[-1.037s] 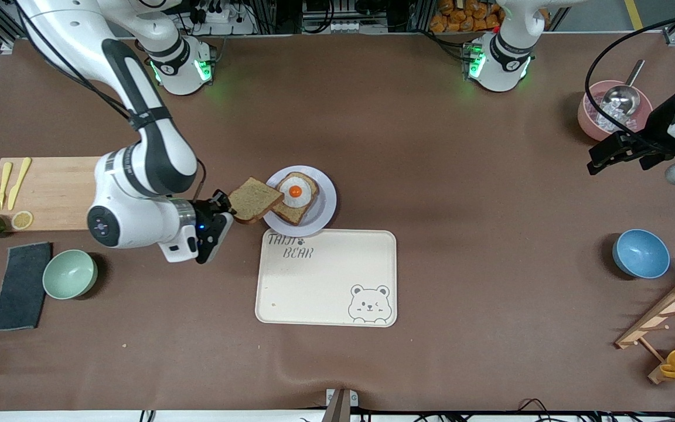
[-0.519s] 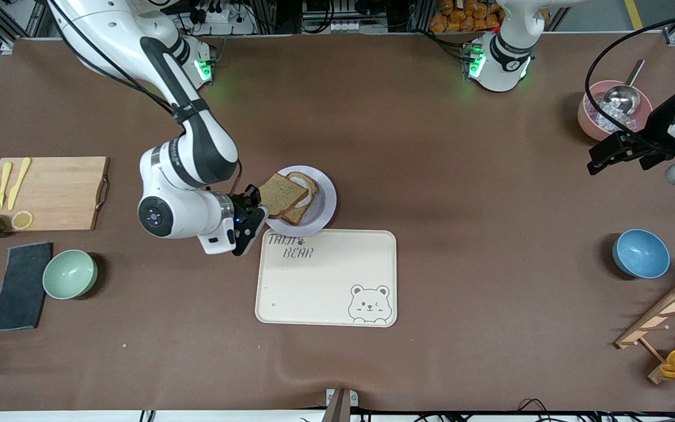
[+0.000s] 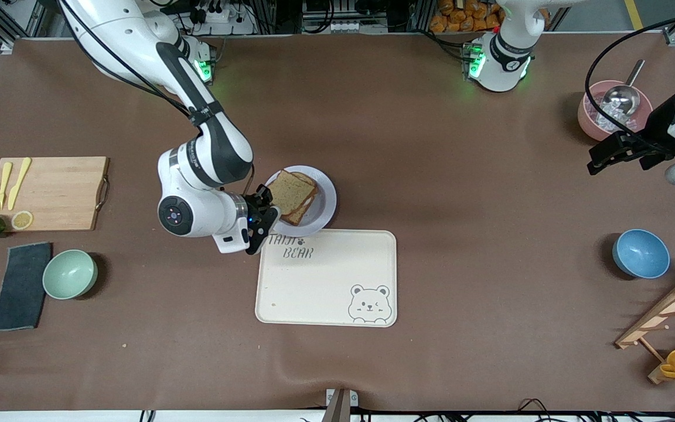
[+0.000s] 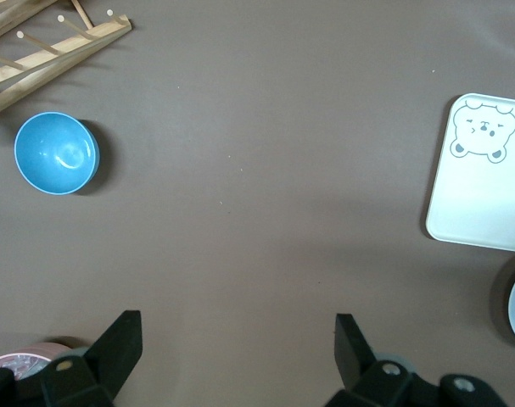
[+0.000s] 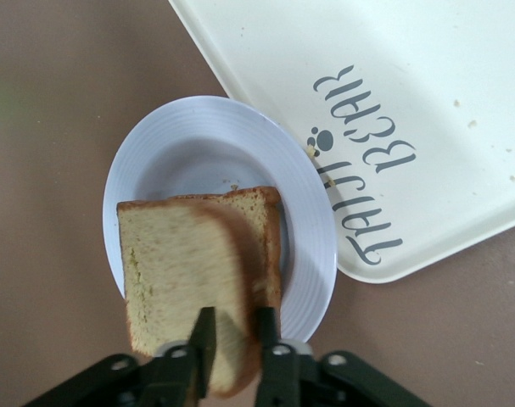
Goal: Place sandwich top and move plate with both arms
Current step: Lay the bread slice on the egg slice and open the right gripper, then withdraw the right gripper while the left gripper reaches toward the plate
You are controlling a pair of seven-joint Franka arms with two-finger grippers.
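Right wrist view alone: tool (image 5: 234,332) astride sandwich top (image 5: 189,288)

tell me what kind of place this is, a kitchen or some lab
Most likely a robotics lab staged as a kitchen: two bench-mounted arms over a brown-covered table, play-style breakfast props like the plate and bear-print tray, and cabling and aluminium framing along the edge.

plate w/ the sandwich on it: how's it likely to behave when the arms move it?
The plate is round and shallow with a smooth, low rim, so probably slippery to pinch. The sandwich top sits slightly askew on the lower slice, so it may slide if tilted. It looks light, likely to skid if nudged.
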